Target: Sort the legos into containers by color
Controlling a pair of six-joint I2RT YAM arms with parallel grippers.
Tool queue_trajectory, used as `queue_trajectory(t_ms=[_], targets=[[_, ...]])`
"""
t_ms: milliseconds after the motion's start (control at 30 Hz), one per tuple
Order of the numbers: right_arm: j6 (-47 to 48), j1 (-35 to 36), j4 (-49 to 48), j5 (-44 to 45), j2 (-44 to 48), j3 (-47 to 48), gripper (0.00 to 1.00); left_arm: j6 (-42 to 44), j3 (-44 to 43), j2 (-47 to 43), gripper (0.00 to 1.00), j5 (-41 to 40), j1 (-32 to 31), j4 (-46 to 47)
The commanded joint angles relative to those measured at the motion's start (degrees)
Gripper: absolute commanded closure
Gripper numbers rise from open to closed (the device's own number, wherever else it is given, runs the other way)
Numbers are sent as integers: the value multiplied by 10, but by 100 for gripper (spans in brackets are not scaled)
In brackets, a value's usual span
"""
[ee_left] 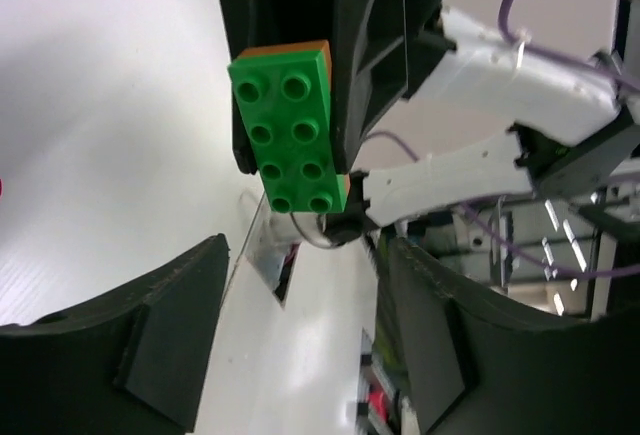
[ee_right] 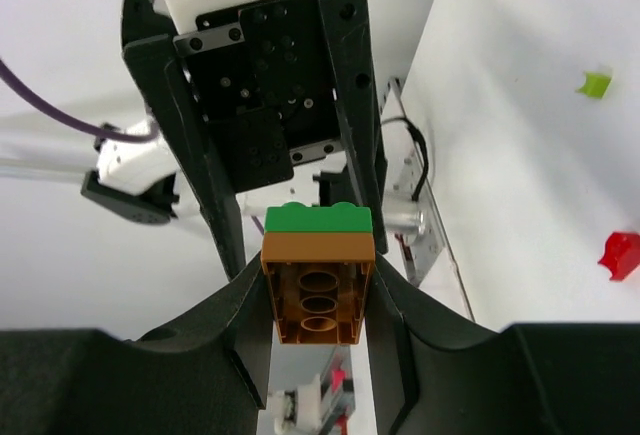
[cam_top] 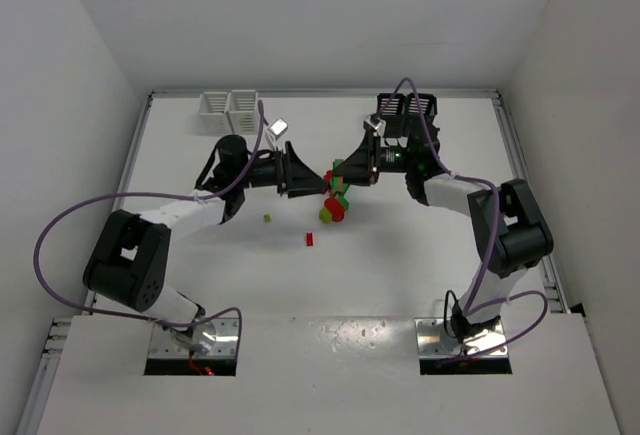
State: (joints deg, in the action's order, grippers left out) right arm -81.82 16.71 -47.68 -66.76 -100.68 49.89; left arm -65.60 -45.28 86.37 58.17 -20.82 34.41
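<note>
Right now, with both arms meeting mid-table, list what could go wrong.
1. The green brick and the brown brick stuck to it are held only by the right fingers. The left fingers stand open, so a tug could knock the pair down among the loose legos.
2. The two sets of fingers face each other closely, so a clash is possible.

A green-on-orange brick point(ee_right: 318, 265) is pinched between the right fingers point(ee_right: 200, 355), off the surface point(cam_top: 400, 275). Red-green-yellow pile point(cam_top: 335, 203) mid-surface; yellow-green single point(cam_top: 267, 218) and red single point(cam_top: 309, 239) nearer, left. White bins point(cam_top: 228, 107) far left, black bins point(cam_top: 408, 107) far right.
</note>
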Motion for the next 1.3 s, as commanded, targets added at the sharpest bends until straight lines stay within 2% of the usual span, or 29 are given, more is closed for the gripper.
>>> queue_trajectory(t_ms=[0, 67, 200, 267, 367, 400, 533, 733, 800, 1000, 1267], targets=[[-32, 3, -64, 50, 35, 0, 100, -75, 15, -20, 31, -38, 9, 64], [-76, 3, -107, 74, 40, -20, 100, -108, 35, -25, 34, -67, 9, 121], [-82, -2, -102, 81, 54, -25, 100, -140, 62, -30, 40, -80, 9, 143], [-82, -2, -96, 81, 61, -25, 100, -157, 75, -37, 40, -85, 9, 174], [-77, 3, -89, 81, 67, -30, 100, -157, 75, -43, 39, -85, 9, 174], [-77, 3, -89, 81, 67, -30, 100, -157, 75, -43, 33, -85, 9, 168], [-77, 3, -82, 81, 73, -36, 100, -157, 63, -43, 21, -85, 9, 168], [-82, 3, -77, 81, 62, -30, 100, -150, 53, -38, 21, -80, -3, 157], [-87, 9, -72, 75, 57, -24, 100, -145, 48, -31, 26, -80, -3, 152], [-98, 14, -60, 75, 57, -24, 100, -145, 27, -14, 31, -80, -8, 152], [-116, 25, -76, 81, 46, -18, 100, -150, 19, 2, 31, -75, -19, 152]])
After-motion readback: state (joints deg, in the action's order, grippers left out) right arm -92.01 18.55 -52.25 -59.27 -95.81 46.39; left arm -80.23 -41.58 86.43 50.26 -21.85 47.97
